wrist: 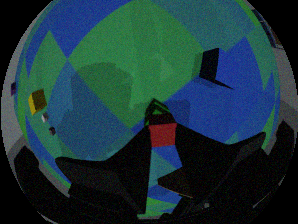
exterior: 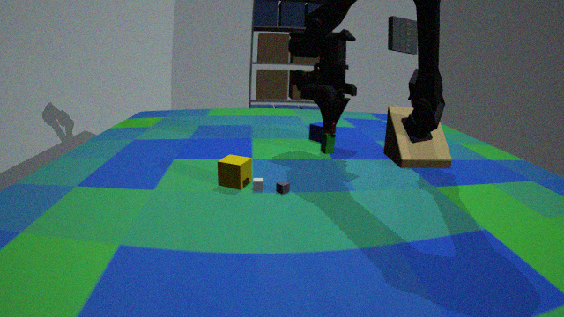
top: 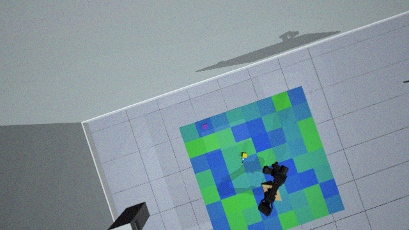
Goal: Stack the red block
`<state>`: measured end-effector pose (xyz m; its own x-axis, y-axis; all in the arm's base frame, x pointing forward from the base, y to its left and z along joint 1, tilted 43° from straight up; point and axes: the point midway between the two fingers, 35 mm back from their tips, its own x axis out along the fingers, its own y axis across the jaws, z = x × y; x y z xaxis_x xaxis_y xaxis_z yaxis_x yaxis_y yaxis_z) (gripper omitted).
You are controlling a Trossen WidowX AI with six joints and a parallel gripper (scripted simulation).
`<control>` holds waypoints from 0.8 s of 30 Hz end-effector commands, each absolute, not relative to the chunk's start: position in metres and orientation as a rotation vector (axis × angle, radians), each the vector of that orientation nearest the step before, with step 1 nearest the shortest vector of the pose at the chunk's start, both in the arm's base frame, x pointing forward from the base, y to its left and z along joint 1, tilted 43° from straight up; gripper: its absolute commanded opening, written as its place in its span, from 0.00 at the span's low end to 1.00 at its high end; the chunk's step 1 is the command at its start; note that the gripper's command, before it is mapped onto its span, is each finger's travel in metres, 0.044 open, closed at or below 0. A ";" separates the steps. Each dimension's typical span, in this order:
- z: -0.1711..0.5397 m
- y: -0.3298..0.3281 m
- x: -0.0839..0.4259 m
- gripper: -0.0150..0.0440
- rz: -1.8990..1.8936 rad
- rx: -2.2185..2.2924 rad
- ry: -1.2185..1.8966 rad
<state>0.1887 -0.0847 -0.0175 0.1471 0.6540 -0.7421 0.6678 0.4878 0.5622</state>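
Note:
The red block is between my fingertips in the wrist view; in the exterior view only a thin dark red part shows at the tips. My gripper is shut on it and points down. The short green tower stands upright on the mat directly below the fingertips. The red block is at the tower's top, with no clear gap in the exterior view; whether it bears on the tower I cannot tell. In the top view the arm hides both.
A dark blue block is close behind the tower. A wooden wedge is to the right by the arm's base. A yellow cube, a small white cube and a small dark cube are nearer the camera. A purple block is farther off.

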 end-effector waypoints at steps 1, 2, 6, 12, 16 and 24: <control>-0.018 -0.084 0.189 0.43 -0.014 1.189 1.537; -0.018 -0.084 0.189 0.48 -0.014 1.189 1.537; -0.018 -0.084 0.189 0.65 -0.014 1.189 1.537; -0.018 -0.084 0.189 0.92 -0.014 1.189 1.537; -0.018 -0.084 0.189 1.00 -0.014 1.189 1.537; -0.018 -0.084 0.189 1.00 -0.014 1.189 1.537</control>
